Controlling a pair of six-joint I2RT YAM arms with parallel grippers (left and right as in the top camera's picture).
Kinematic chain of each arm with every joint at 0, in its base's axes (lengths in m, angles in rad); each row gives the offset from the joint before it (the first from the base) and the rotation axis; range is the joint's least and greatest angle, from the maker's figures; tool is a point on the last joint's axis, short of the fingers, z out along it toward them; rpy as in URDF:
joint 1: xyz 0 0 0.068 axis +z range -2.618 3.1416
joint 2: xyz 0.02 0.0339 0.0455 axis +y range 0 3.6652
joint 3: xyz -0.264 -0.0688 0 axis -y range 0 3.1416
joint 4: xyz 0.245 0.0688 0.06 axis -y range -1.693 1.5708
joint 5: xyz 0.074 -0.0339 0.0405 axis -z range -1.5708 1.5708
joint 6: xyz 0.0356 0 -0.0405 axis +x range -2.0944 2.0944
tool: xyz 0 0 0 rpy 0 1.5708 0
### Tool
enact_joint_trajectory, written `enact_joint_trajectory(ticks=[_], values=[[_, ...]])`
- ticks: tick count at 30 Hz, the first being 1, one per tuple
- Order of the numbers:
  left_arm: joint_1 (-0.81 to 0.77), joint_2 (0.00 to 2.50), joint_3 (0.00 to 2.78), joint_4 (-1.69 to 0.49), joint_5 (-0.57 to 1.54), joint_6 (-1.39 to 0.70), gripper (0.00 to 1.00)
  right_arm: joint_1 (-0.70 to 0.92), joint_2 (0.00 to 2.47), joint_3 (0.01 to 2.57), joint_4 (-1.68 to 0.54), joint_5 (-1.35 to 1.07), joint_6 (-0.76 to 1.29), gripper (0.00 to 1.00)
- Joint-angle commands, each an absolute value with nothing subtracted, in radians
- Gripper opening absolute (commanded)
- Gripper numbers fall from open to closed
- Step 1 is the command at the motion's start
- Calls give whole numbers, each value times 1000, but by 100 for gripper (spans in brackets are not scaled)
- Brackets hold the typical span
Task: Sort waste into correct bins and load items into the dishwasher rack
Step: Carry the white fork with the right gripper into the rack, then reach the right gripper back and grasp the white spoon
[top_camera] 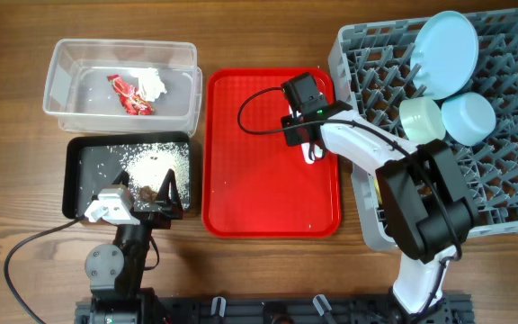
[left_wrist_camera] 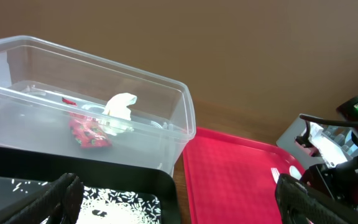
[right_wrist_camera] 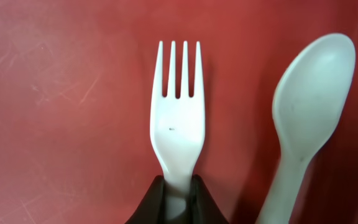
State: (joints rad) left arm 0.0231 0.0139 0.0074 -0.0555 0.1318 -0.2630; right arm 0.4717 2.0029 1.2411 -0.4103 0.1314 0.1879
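Note:
My right gripper (right_wrist_camera: 178, 190) is shut on the handle of the white fork (right_wrist_camera: 178, 121), low over the red serving tray (top_camera: 250, 162). The white spoon (right_wrist_camera: 306, 118) lies just right of it. In the overhead view the right gripper (top_camera: 308, 148) is at the tray's right side. My left gripper (top_camera: 156, 200) is open and empty over the black tray (top_camera: 77, 171), which holds rice grains (top_camera: 156, 162) and brown bits. The clear tub (top_camera: 61, 81) holds the red wrapper (top_camera: 131, 97) and white tissue (top_camera: 151, 84). The grey rack (top_camera: 511, 162) holds the blue plate (top_camera: 446, 52), green bowl (top_camera: 419, 117) and blue bowl (top_camera: 468, 117).
The red tray lies between the bins and the rack. A black cable (top_camera: 259, 103) loops over the tray's upper middle. A few rice grains lie on the red tray. The yellow cup is out of view.

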Motion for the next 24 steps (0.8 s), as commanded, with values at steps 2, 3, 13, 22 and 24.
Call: enact_joint_trajectory(ticks=[2, 3, 13, 22, 24], values=[[31, 7, 6, -64, 130, -242, 100, 474, 1936, 1223, -454, 104, 237, 4], [31, 7, 6, -64, 130, -242, 100, 474, 1882, 1223, -464, 104, 236, 4], [31, 7, 6, -64, 130, -242, 100, 358, 1528, 1223, -492, 266, 20, 5], [31, 7, 6, -64, 130, -242, 100, 218, 1679, 1218, -499, 268, -95, 12], [31, 7, 6, -64, 130, -242, 100, 244, 1667, 1219, -506, 261, -95, 33]])
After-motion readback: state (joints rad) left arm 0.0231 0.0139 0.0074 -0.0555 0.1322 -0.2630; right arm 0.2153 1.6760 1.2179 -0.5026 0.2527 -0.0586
